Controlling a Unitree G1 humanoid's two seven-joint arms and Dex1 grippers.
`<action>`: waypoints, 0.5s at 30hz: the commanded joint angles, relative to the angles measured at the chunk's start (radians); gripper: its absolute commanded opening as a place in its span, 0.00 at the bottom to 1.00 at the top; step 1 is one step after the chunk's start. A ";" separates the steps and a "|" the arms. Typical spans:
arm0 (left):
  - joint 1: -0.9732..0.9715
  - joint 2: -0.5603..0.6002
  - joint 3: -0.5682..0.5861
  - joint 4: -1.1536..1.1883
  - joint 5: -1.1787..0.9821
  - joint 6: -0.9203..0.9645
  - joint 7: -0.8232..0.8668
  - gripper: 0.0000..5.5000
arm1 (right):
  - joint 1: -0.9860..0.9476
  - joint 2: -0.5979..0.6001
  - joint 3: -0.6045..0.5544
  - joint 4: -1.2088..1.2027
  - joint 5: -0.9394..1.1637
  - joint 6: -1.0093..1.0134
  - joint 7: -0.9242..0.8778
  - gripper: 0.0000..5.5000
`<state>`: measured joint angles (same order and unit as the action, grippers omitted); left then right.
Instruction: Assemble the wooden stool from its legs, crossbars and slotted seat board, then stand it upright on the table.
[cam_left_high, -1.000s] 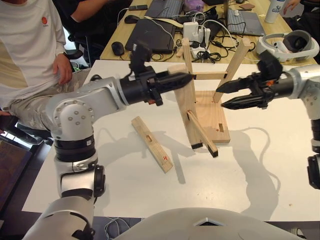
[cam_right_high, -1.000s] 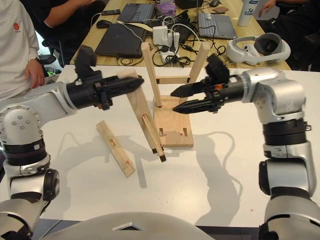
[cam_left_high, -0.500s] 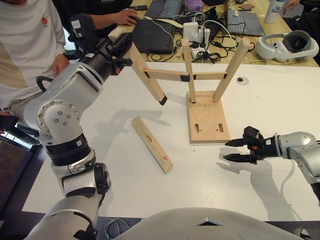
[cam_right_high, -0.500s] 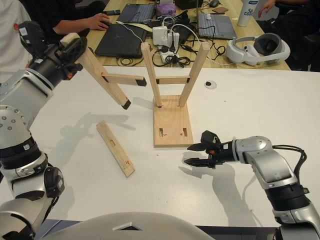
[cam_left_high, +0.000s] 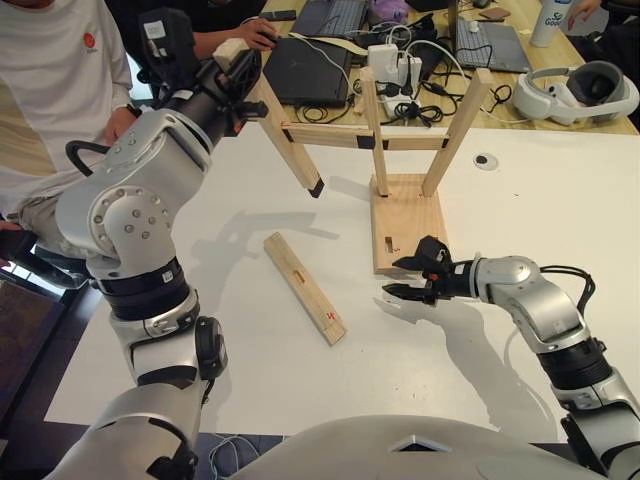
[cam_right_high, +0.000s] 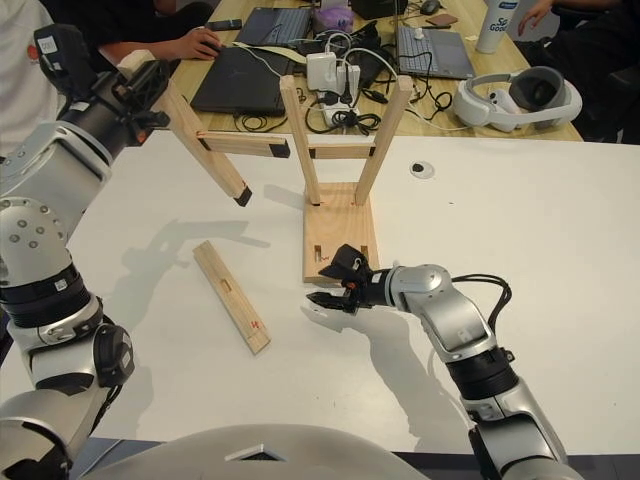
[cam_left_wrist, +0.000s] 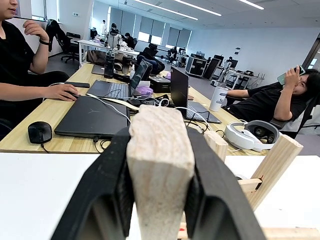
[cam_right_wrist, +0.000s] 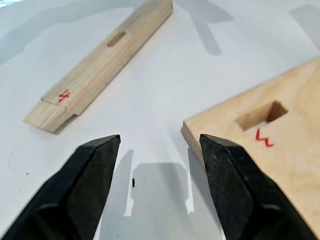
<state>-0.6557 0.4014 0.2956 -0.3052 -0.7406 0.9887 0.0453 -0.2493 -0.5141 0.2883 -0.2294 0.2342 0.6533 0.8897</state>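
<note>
So the left pincer (cam_left_high: 238, 78) is clamped on the top end of one leg (cam_left_high: 287, 137). It's holding that leg up at a slant over the far left of the white worktop (cam_left_high: 560, 200), with the dark foot in the air. A crossbar (cam_left_high: 325, 137) sticks out from that leg, its far end not joined to the two upright legs (cam_left_high: 455, 135) standing in the seat board (cam_left_high: 405, 225), which lies flat. The right pincer (cam_right_wrist: 160, 139) sits low at the board's near corner, fingers apart, gripping nothing. A loose leg (cam_left_high: 303, 287) lies flat on the worktop, left of the board.
</note>
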 joint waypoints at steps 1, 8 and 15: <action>0.003 -0.006 0.019 -0.045 0.007 0.005 0.015 0.18 | -0.081 -0.123 -0.074 0.020 -0.055 -0.061 0.004 0.54; 0.003 -0.068 0.001 -0.066 0.023 -0.001 0.046 0.18 | -0.041 -0.071 0.045 0.168 -0.074 -0.072 0.054 0.54; 0.005 -0.074 -0.034 -0.066 0.059 0.000 0.027 0.18 | -0.120 0.141 0.181 0.322 -0.099 -0.064 0.017 0.54</action>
<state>-0.6408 0.3249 0.2746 -0.3722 -0.6961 0.9891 0.0784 -0.3631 -0.4253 0.4395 0.0357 0.1562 0.5693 0.9292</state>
